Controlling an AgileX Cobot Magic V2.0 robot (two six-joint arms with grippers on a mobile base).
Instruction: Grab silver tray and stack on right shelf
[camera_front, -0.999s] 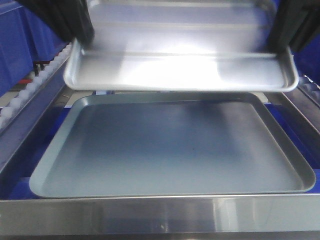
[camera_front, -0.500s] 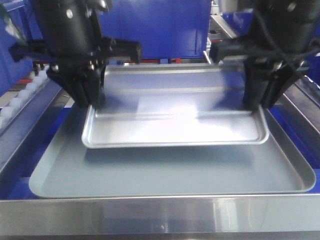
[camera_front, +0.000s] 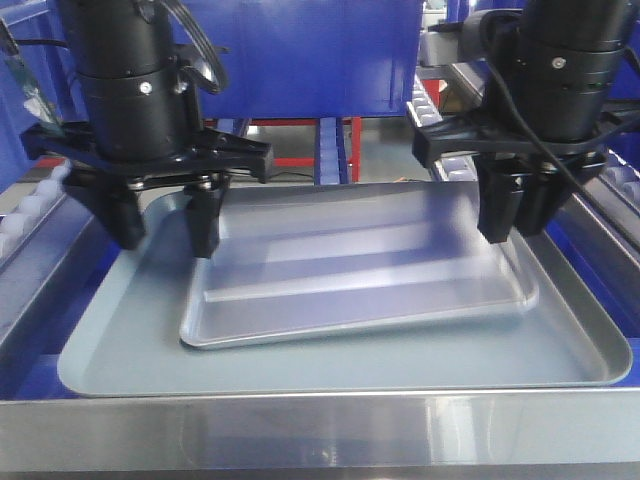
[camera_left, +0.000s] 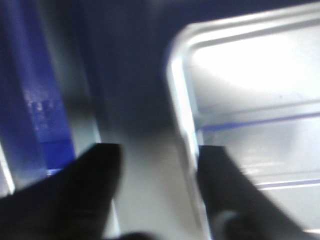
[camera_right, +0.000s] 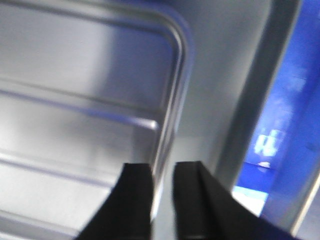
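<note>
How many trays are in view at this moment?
2. The silver tray with ridges lies inside the larger grey-green tray, which sits on the right shelf. Any tray beneath them would be hidden.

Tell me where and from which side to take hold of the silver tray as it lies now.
Grip the silver tray by its low raised rim at the two short ends, coming down from above, one finger inside and one outside the lip. It lies tilted inside the larger grey tray, and nothing else stands up to pinch. The left end effector and right end effector already straddle those rims.
</note>
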